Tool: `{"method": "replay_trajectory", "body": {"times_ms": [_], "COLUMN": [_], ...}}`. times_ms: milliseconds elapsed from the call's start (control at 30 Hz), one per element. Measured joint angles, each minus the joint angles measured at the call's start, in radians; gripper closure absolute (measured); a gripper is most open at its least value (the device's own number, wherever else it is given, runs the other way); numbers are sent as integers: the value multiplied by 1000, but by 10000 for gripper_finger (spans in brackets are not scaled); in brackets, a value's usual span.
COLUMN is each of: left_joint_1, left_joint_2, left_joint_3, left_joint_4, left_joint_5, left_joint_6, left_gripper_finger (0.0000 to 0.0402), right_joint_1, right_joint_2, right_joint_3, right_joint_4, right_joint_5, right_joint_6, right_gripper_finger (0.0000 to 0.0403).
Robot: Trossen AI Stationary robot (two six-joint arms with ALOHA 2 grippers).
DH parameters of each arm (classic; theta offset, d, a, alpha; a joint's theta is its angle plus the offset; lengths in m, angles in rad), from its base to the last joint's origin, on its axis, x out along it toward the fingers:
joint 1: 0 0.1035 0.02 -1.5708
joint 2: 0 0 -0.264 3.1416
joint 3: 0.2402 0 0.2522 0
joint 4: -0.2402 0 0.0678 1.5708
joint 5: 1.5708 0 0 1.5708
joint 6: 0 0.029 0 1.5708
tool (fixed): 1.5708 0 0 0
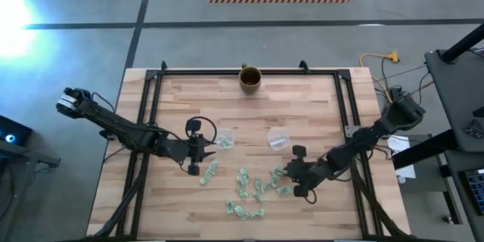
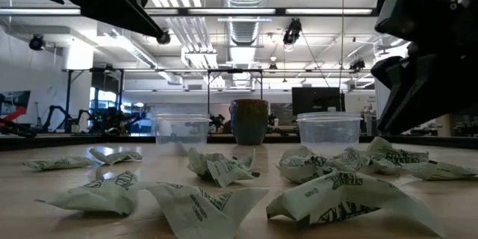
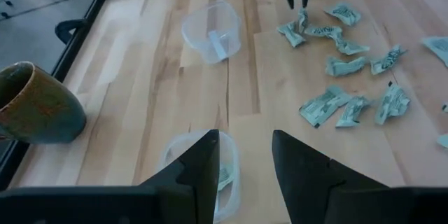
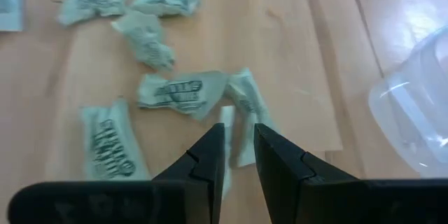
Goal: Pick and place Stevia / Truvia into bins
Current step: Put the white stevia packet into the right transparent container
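Several crumpled green-and-white Stevia packets [image 1: 253, 189] lie loose on the wooden table, near its front edge. Two clear cups serve as bins. My left gripper [image 1: 206, 151] hovers open high above the table, just left of the left bin [image 3: 199, 175], which has a packet in it. The right bin [image 3: 211, 31] stands farther right and holds a pale packet. My right gripper [image 4: 239, 136] is low over the right part of the heap, fingers slanting down and a narrow gap apart. A packet [image 4: 238, 115] lies on the table right beyond its tips. Whether they touch it does not show.
A brown-gold mug [image 1: 250, 78] stands at the middle of the far edge. A black metal frame [image 1: 151, 113] runs along the table's left, far and right sides. Two packets lie apart, near my left gripper. Bare wood lies between bins and mug.
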Motion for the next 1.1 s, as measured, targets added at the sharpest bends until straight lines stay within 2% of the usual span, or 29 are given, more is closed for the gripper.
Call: {"method": "replay_trajectory", "body": {"times_ms": [433, 600, 1100], "left_joint_1": [-4, -3, -3], "left_joint_2": [0, 0, 0], "left_joint_3": [-1, -13, -18], "left_joint_4": [2, 2, 2], "left_joint_5": [-1, -2, -21], "left_joint_6": [1, 1, 2], "left_gripper_finger": [285, 285, 285], "right_joint_1": [13, 13, 13], "right_joint_2": [7, 50, 87], "right_joint_3": [-1, 0, 0], "right_joint_4": [53, 85, 86], "right_joint_5": [0, -10, -12], "right_joint_6": [-6, -10, -12], "right_gripper_finger": [335, 335, 338]}}
